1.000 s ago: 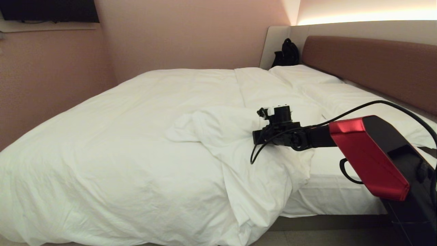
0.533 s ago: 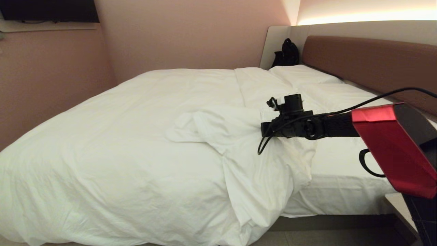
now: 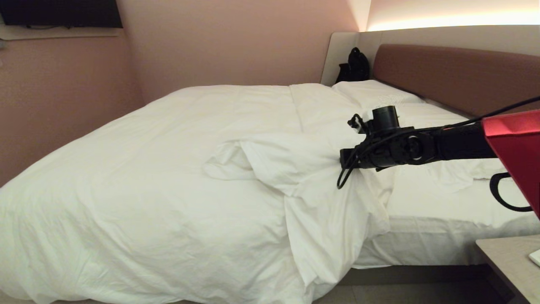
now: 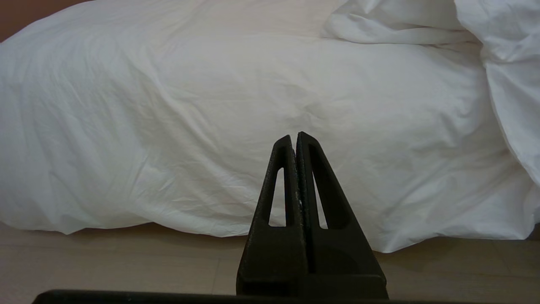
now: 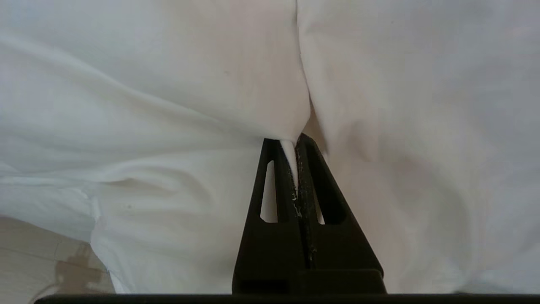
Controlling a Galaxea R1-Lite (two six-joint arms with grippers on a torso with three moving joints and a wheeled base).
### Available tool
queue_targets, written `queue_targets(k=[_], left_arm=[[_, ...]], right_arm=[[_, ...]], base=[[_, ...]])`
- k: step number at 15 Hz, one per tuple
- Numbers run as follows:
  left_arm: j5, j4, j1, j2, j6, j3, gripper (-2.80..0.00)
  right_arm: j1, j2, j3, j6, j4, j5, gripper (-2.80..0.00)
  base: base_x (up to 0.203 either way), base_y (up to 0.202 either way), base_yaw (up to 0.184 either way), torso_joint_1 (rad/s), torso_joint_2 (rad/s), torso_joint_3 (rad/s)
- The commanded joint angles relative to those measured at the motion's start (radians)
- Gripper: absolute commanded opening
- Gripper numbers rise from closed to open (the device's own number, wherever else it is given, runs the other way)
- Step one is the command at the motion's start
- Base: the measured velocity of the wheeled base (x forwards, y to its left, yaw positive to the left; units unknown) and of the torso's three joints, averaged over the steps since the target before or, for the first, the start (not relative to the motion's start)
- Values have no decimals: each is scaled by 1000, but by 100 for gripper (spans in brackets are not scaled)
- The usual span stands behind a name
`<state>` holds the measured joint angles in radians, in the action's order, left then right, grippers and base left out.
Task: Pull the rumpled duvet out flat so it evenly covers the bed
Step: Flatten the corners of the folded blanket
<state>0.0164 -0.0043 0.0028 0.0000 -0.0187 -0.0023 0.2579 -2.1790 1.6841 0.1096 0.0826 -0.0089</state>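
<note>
The duvet (image 3: 160, 177) lay over most of the bed (image 3: 422, 249), spilling down the near side edge toward the floor, but its corner toward the headboard (image 3: 455, 80) was folded back on itself in a rumpled flap, leaving the mattress sheet (image 3: 438, 202) bare along that end. It looked thick, soft and puffy, probably light for its bulk yet draggy, so a pull on one pinch would likely stretch a local ridge rather than shift the whole cover. The best hold seemed to be the hem at the folded corner, where the fabric was doubled.

The right gripper (image 5: 295, 141) hung over the flap, its jaws closed on a thin fold of the duvet's cloth, which ran out taut from between the tips. The left gripper (image 4: 295, 137) sat low off the bed's near side edge, jaws pressed together on nothing, facing the hanging duvet. Pillows (image 3: 375, 90) lay by the headboard, with a dark bag (image 3: 354, 65) in the far corner.
</note>
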Motion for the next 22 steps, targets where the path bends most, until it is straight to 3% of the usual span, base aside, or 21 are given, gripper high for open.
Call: queue_targets(k=[1,10,22], left_arm=[[0,0,0,0,0,-1,-280],[0,0,0,0,0,-1,-280],[0,0,0,0,0,0,-280]], right_arm=[[0,52,-44,-1,1,-1,-280],[-17,91,-220,-13,-5,-5,-280],[-45,40,-241,-13,-15,-8,-280]], base=[[0,0,0,0,0,0],[0,0,0,0,0,0],[0,0,0,0,0,0]])
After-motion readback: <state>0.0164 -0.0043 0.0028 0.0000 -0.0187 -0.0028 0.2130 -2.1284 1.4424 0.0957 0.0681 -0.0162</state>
